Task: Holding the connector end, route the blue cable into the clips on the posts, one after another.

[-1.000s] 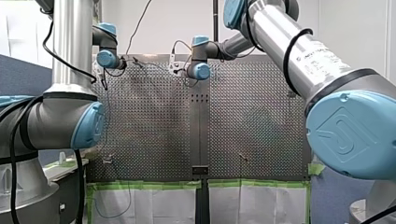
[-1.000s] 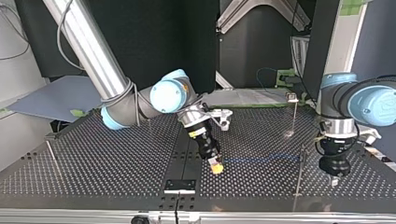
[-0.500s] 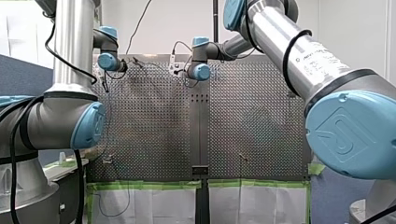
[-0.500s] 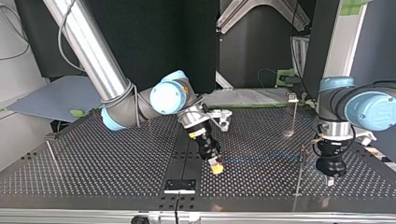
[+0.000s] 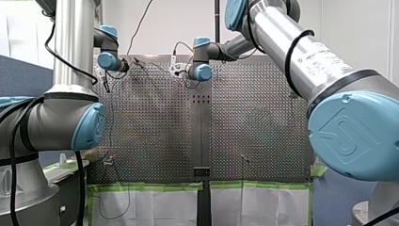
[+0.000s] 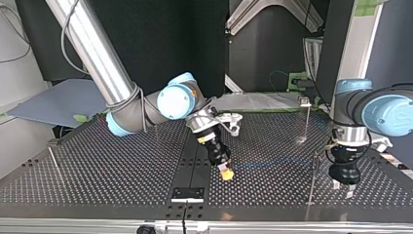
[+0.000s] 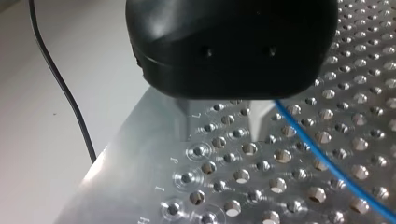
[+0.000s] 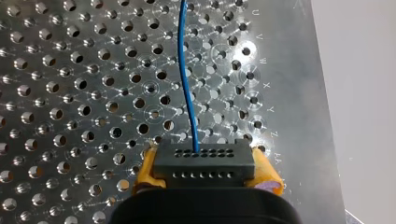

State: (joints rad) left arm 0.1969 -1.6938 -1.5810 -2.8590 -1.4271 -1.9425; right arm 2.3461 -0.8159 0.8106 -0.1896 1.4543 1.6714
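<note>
Top view: my right gripper (image 6: 226, 174) tilts down at mid-table. The blue cable (image 6: 272, 166) runs level from it toward the view's right, reaching a thin post (image 6: 315, 170) just beside my left gripper (image 6: 343, 187). A second post (image 6: 307, 117) stands further back.

Right wrist view: yellow pads (image 8: 148, 165) are clamped on the dark connector (image 8: 204, 161). The cable leaves its middle and heads straight ahead over the perforated table (image 8: 70, 93), bending slightly.

Left wrist view: metal fingers (image 7: 185, 123) stand apart with nothing between them. The cable slants past just beside one finger. A black wire (image 7: 60, 79) lies off the table's edge.

Front view: both arms are at the far end, and the cable is too faint to trace.
</note>
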